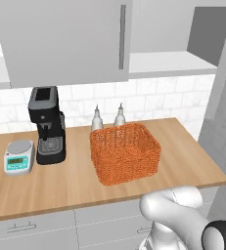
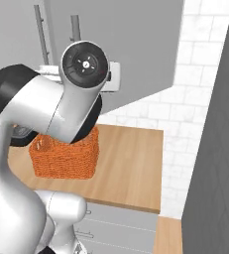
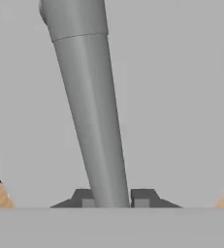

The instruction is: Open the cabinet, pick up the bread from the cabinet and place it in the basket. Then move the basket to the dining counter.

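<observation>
The cabinet (image 1: 60, 39) hangs above the wood worktop; its left door is closed, and its right door (image 2: 131, 49) is swung part-way out. In the hand view my gripper (image 3: 112, 198) is shut on that door's steel bar handle (image 3: 91, 111), which runs up between the two fingertips (image 3: 84, 198). The orange wicker basket (image 1: 125, 152) stands on the worktop below the cabinet, and in the right base view the basket (image 2: 61, 158) is partly behind my arm. A bare white cabinet shelf (image 1: 168, 61) shows. The bread is hidden, and the dining counter is out of view.
A black coffee machine (image 1: 47, 124) and a small kitchen scale (image 1: 19, 156) stand left of the basket. Two bottles (image 1: 97, 118) sit behind it against the tiles. A grey tiled wall stands beyond a gap at the worktop's right end. Grey drawers (image 1: 21, 227) run below.
</observation>
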You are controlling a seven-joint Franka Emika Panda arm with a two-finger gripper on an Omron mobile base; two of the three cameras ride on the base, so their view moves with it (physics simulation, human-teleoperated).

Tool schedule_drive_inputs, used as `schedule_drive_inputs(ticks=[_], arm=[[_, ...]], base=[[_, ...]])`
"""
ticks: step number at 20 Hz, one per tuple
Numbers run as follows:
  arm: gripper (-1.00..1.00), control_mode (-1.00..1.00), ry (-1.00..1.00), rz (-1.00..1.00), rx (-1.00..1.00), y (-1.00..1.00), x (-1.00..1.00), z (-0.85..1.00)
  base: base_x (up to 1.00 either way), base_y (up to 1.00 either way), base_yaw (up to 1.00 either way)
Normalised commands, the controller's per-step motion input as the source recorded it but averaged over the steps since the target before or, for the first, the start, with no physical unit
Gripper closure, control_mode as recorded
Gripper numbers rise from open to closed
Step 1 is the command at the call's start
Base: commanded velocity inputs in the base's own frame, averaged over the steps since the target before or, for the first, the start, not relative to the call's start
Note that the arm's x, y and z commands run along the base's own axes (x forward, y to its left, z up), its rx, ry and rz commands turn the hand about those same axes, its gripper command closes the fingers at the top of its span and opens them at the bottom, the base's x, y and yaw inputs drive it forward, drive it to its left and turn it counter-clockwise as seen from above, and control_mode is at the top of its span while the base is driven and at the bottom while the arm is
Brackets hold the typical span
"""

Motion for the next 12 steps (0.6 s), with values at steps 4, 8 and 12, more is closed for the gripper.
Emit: schedule_drive_inputs(ticks=[4,8,12], arm=[[-1.00,-1.00,0.24,0.00,0.00,-0.15,-0.60,-0.05],[-1.00,-1.00,0.12,-0.17,0.00,-0.05,-0.96,0.00],[-1.00,-1.00,-0.06,-0.29,-0.04,-0.01,-0.73,-0.16]], base=[[0.00,0.00,0.00],[0.00,0.00,0.00],[0.00,0.00,0.00]])
